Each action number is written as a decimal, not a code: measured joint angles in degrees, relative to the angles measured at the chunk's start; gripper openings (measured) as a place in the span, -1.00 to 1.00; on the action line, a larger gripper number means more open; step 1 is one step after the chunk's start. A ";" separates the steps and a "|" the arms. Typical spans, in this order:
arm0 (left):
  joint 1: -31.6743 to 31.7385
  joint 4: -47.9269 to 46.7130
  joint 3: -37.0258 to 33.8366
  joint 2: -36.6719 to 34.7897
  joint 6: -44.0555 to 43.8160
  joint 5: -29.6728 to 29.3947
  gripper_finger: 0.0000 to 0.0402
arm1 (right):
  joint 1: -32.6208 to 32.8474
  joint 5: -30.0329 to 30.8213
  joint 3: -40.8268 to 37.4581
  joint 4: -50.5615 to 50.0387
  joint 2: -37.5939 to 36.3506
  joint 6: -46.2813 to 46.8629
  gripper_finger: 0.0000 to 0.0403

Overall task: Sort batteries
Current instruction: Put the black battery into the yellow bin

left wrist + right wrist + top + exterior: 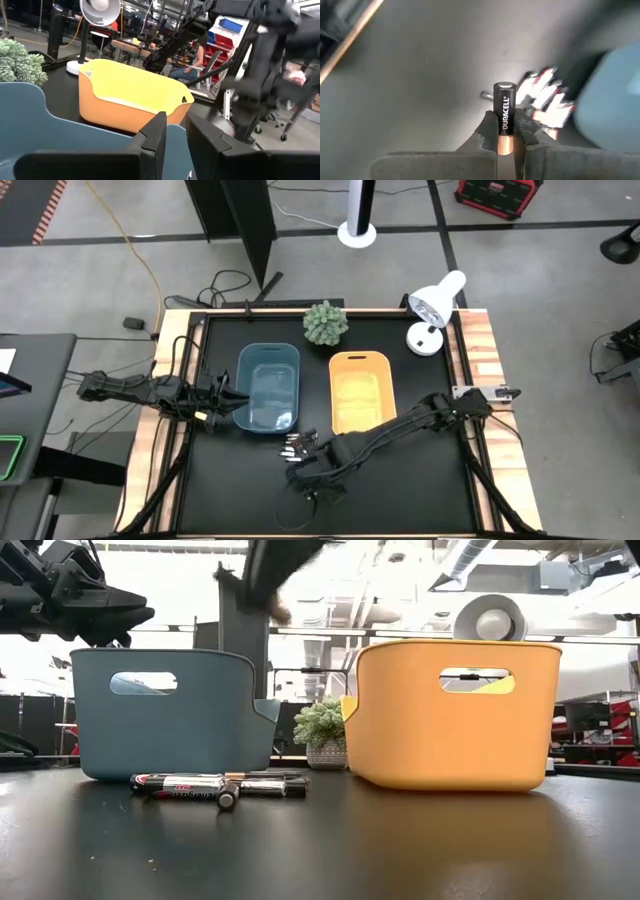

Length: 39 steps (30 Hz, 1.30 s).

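Several batteries (297,443) lie in a small heap on the black table just in front of the blue bin (268,388); in the low view the batteries (215,785) are dark and silvery cylinders lying on their sides. My right gripper (506,131) is raised near the heap and shut on a black-and-copper battery (503,107); it also shows in the high view (305,470). My left gripper (228,395) hangs over the blue bin's left rim, its fingers (156,135) a little apart with nothing between them. The orange bin (360,390) stands to the right of the blue one. My right gripper pinches the battery's copper end (505,142) between its two fingers. The battery lies along the fingers, and its black end sticks out beyond their tips. It is lifted clear of the table.
A small potted plant (325,322) and a white desk lamp (435,310) stand at the table's far edge. A raised wooden rim (478,360) runs around the black table top. The right arm (420,420) reaches across in front of the orange bin.
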 joint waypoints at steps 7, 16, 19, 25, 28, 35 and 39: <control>0.00 -0.04 0.00 0.01 -0.34 -0.09 -0.65 | -1.71 0.17 -0.07 -0.04 -8.51 1.37 -0.89; 0.00 -0.44 0.00 0.00 -0.87 -0.09 -0.65 | -6.43 2.77 -1.83 -9.58 -16.68 5.58 -0.89; 0.00 -0.47 0.00 0.00 -0.87 -0.09 -0.65 | -8.23 2.97 -6.27 -6.81 -20.59 5.76 -0.89; 0.00 -0.52 0.00 0.00 -0.87 -0.09 -0.65 | -11.35 2.79 -23.99 5.33 -31.43 5.86 -0.89; 0.00 -0.52 0.00 0.00 -0.87 -0.06 -0.65 | -13.49 2.82 -36.26 13.97 -38.43 7.18 -0.89; 0.00 -0.52 0.00 0.01 -1.71 -0.06 -0.65 | -20.60 2.77 -61.31 28.76 -49.48 14.52 -0.89; 0.00 -0.55 0.00 0.02 -1.73 -0.06 -0.65 | -24.68 2.79 -66.40 30.69 -50.00 17.79 -0.88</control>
